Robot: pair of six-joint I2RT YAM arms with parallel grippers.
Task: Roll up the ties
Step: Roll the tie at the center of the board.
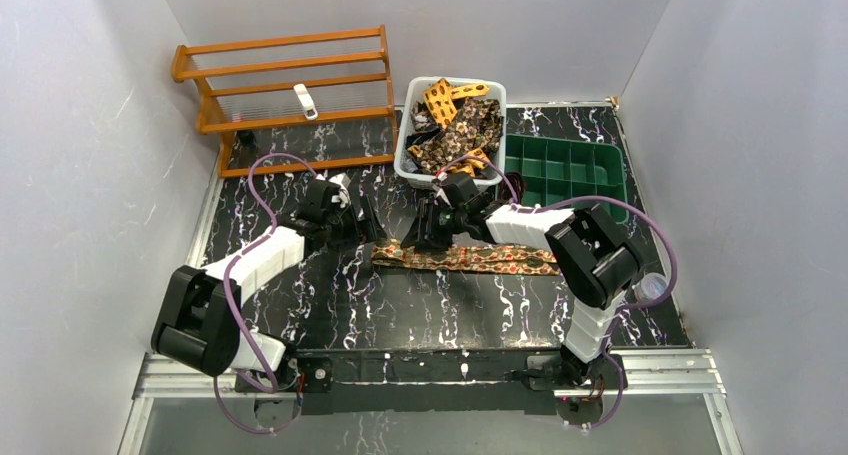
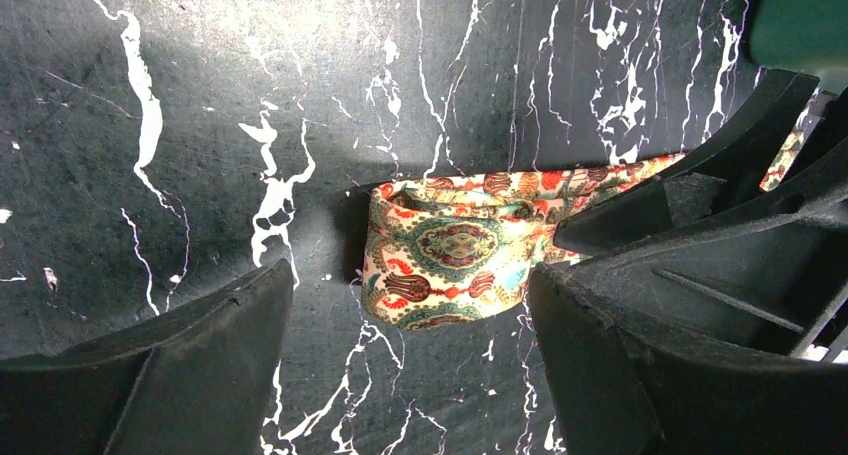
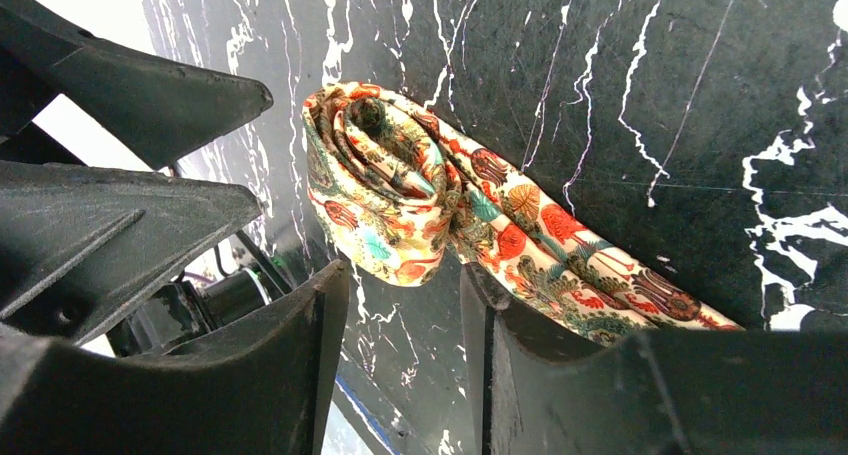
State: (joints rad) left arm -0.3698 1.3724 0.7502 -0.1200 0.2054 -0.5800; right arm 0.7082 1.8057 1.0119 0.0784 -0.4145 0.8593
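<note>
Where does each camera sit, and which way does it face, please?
Top external: above and behind, looking down on the table and tie; left arm and right arm show.
Left wrist: on the left arm, facing the tie's coil, seen between its own jaws; the other arm's jaws intrude right.
Right wrist: faces that coil from another angle, own jaws below.
Shared: all show the tie.

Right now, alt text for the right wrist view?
A red-orange patterned tie, one end rolled into a loose coil, lies on a black marbled table, its tail running lower right. The open right hand sits just below the coil.
</note>
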